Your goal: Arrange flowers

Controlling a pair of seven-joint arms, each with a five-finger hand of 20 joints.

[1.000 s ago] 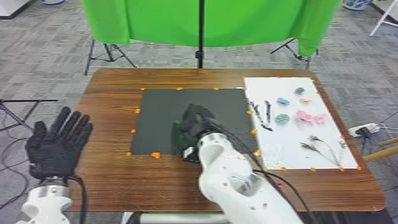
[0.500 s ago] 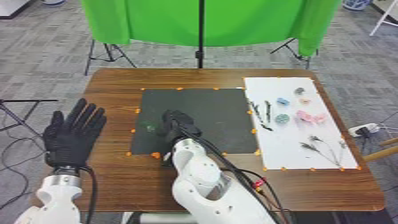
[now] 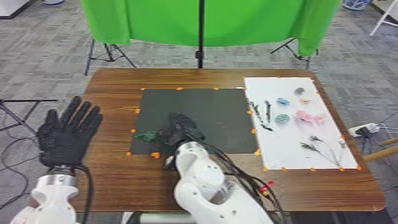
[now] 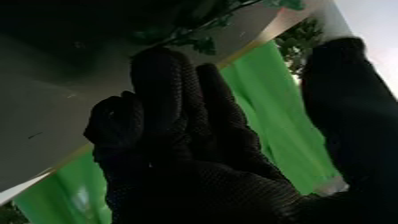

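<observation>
Well, from where I stand, the robot's right hand [image 3: 184,131] is over the dark mat [image 3: 200,107] on the brown table [image 3: 115,185], toward the near half, with its arm coming up from the near edge. Just to the left of it is a green leafy sprig [image 3: 149,135], by the mat's left edge; whether it lies flat there or sits a little above, I can't tell. Up close in the right wrist view, the right hand [image 4: 204,175] looks released: the longer fingers stretch out side by side, one outer finger bends a bit, and the thumb stands well apart from them. Leaves and a thin stem run right by the fingertips, though I can't make out whether they touch. Over by the table's left edge, the left hand [image 3: 67,142] has its fingers straight and loosely spread, holding nothing. On the right, a white sheet [image 3: 284,157] bears the other pieces: dark slender stems [image 3: 267,111] along the side next to the mat, then a blue flower [image 3: 282,101], a dark grey one [image 3: 298,91], a small peach one [image 3: 305,101], a pale green one [image 3: 282,119] and pink blooms [image 3: 310,117] beside it. Nearer the robot on that sheet lie thin, branching sprigs [image 3: 324,150].
</observation>
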